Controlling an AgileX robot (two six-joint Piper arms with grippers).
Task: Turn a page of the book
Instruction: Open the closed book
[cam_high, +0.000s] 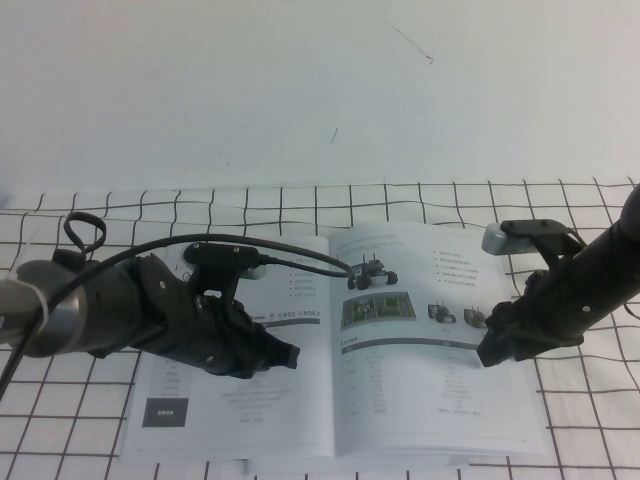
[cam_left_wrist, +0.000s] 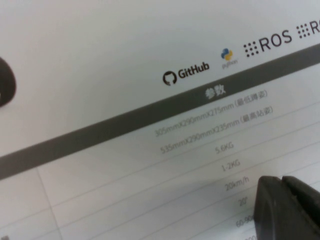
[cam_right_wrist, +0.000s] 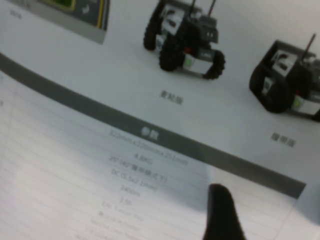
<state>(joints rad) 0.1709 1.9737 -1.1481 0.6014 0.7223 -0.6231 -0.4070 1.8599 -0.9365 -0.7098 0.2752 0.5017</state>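
The book (cam_high: 335, 350) is lying open on the table (cam_high: 80, 420). The left gripper (cam_high: 285, 355) is hovering over its left leaf, the right gripper (cam_high: 490, 352) over the page (cam_high: 430, 340) on the right.

The book's left page (cam_left_wrist: 125, 75) reads "GitHub", "ROS", "5.6KG", "1-2KG" and "20km/h".

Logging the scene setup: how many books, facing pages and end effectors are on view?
Book: 1
Facing pages: 2, the left page and the page with the wheeled robots
End effectors: 2, left end effector and right end effector, each over its own side
Total: 5
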